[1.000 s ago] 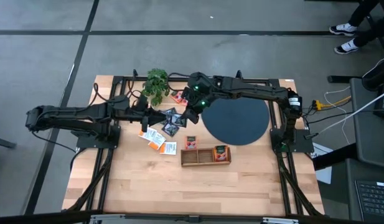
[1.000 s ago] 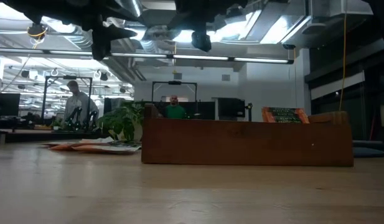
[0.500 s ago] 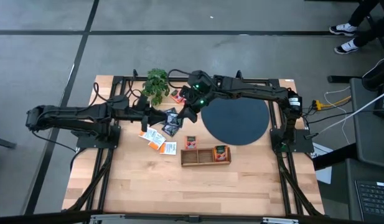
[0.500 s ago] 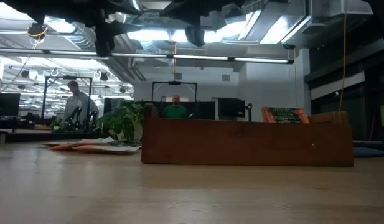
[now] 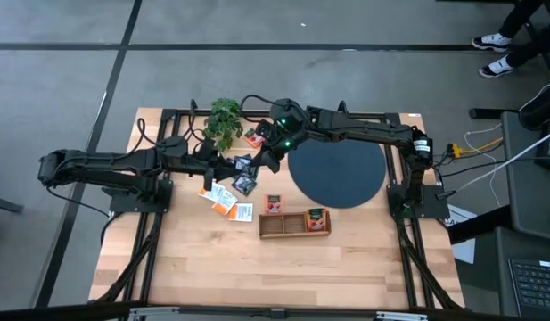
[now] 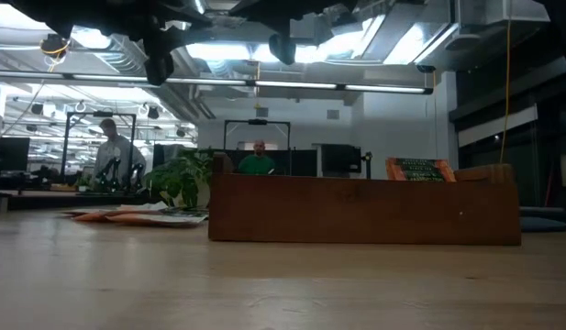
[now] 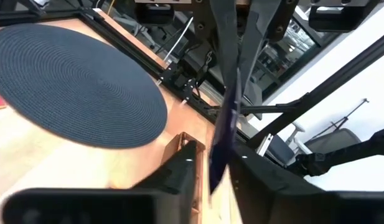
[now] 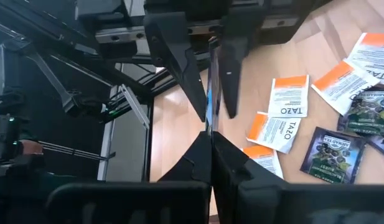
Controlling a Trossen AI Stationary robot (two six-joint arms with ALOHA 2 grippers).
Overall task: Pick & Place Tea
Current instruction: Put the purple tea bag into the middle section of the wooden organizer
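Observation:
A dark tea packet (image 5: 246,163), seen edge-on (image 8: 208,102), hangs in the air between my two grippers, above the loose tea packets. My right gripper (image 8: 211,146) is shut on it and reaches in from the table's right (image 5: 258,162). My left gripper (image 7: 216,177) comes level from the table's left (image 5: 236,166). It is open, with one finger on either side of the packet's free end (image 7: 215,168). Several white-and-orange and dark tea packets (image 8: 288,96) lie flat on the table (image 5: 228,200). My right gripper pinches the dark packet by one edge (image 8: 209,127) between its two fingers. It slants down from the table's right. The packet is lifted clear of the table and sticks out past the fingertips toward my left gripper. I cannot tell whether my left gripper's fingers (image 8: 201,109) touch the packet.
A black round disc (image 5: 337,172) lies at the right, behind a wooden tray (image 5: 295,225) that holds one packet (image 5: 316,217). A small green plant (image 5: 224,120) stands at the far left. A red packet (image 5: 255,138) lies beside it. People are in the room beyond the table.
My right gripper has tipped and carried the dark packet a little toward the table's left, closer to my left gripper. The packet stays clear of the table.

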